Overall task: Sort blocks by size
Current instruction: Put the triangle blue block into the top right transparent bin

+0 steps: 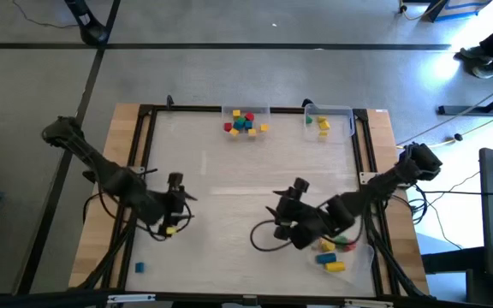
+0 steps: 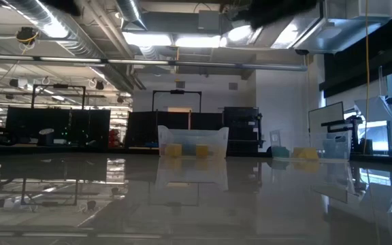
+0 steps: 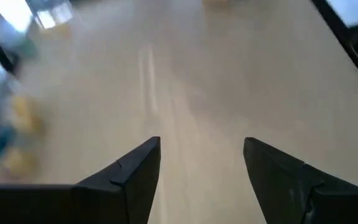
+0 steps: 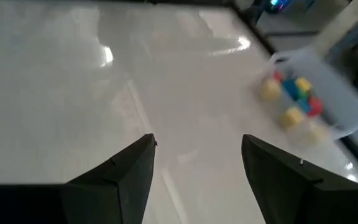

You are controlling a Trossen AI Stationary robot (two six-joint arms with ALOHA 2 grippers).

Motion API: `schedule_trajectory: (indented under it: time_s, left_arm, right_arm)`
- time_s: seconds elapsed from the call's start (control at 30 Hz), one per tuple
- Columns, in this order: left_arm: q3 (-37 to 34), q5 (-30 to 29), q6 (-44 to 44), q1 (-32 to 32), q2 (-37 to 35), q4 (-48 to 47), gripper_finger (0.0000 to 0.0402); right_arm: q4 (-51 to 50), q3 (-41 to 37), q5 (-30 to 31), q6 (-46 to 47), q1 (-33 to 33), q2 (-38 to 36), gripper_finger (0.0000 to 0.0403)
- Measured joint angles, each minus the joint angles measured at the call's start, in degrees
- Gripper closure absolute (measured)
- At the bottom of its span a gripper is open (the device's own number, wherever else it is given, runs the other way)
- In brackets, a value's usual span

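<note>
Several coloured blocks [image 1: 245, 122] lie in a clear tray at the table's far edge; they also show in the right wrist view [image 4: 294, 99]. A second tray to its right holds a yellow and a green block [image 1: 322, 125]. Blocks lie in a clear tray at the near right [image 1: 332, 257]. A yellow block [image 1: 171, 229] lies under my left arm, and a blue block [image 1: 139, 267] lies at the near left. My left gripper [image 1: 175, 181] [image 3: 201, 155] is open and empty over the bare table left of the middle. My right gripper [image 1: 299, 186] [image 4: 197, 152] is open and empty right of the middle.
Two clear trays [image 2: 192, 146] [image 2: 298, 153] stand at the table's far edge. A black frame [image 1: 148, 137] borders the white work surface. Cables [image 1: 264, 244] loop beside my right arm. Bare surface lies between the two grippers and the trays.
</note>
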Motion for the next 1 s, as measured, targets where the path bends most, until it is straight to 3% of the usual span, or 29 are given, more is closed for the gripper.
schedule_trajectory:
  time_s: [0.07,0.17,0.3,0.47,0.67,1.0]
  left_arm:
    - [2.6,2.7,-8.1,-2.5,2.9,-5.7,0.0183]
    - [5.1,11.4,-18.5,-6.2,7.1,-10.8,0.0183]
    - [5.5,23.2,-31.1,-12.4,11.5,-11.3,0.0183]
    - [5.5,32.5,-46.9,-20.2,16.7,-11.6,0.0183]
    - [5.4,33.8,-61.0,-26.5,22.2,-11.5,0.0183]
    - [5.3,33.8,-68.2,-33.1,31.8,-7.4,0.0183]
  right_arm:
    - [2.4,-2.5,-2.4,-0.9,-1.8,0.0,0.0164]
    - [4.2,-5.9,-5.4,-0.9,-3.9,0.0,0.0164]
    - [6.9,-9.7,-6.8,-0.9,-5.7,0.0,0.0164]
    - [9.1,-11.1,-6.6,-1.0,-6.3,0.0,0.0164]
    - [9.8,-11.1,-6.3,-2.2,-6.2,0.0,0.0164]
    - [11.0,-11.1,-11.3,-2.1,-6.1,0.0,0.0164]
